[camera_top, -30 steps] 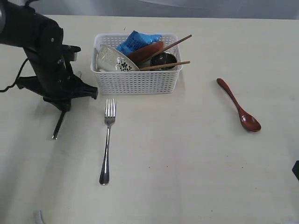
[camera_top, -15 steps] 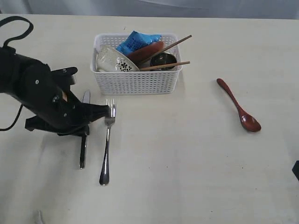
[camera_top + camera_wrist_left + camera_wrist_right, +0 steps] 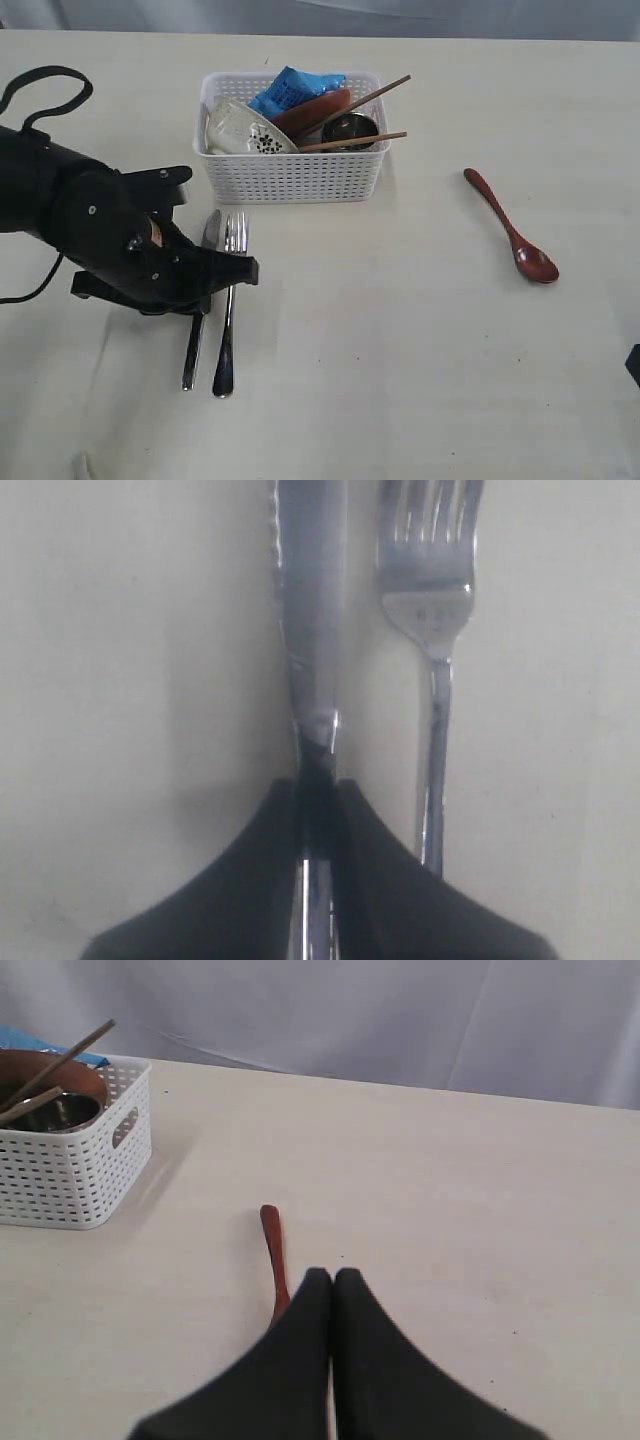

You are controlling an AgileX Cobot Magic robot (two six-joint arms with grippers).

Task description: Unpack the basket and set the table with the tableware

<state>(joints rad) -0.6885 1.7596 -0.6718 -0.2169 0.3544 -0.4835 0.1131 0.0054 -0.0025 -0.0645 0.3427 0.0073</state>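
Observation:
My left gripper (image 3: 203,288) is shut on the steel knife (image 3: 310,630), gripping it at the neck between blade and handle. The knife (image 3: 192,350) lies parallel to the steel fork (image 3: 227,330) and close beside it, low over the table (image 3: 400,350). In the left wrist view the fork (image 3: 432,610) runs alongside the blade. The white basket (image 3: 290,175) holds the pale bowl (image 3: 238,128), reddish plate (image 3: 312,108), steel cup (image 3: 350,128) and chopsticks (image 3: 355,140). The dark red spoon (image 3: 510,228) lies at the right. My right gripper (image 3: 332,1280) is shut and empty off to the right of the spoon and nearer.
A blue chip bag (image 3: 295,88) sticks up at the back of the basket. The left arm's black body (image 3: 90,230) and cable cover the table left of the fork. The basket's corner (image 3: 75,1175) shows in the right wrist view.
The left arm has carried the knife to the right and nearer, from well left of the fork to right beside it. The right arm and spoon have not moved.

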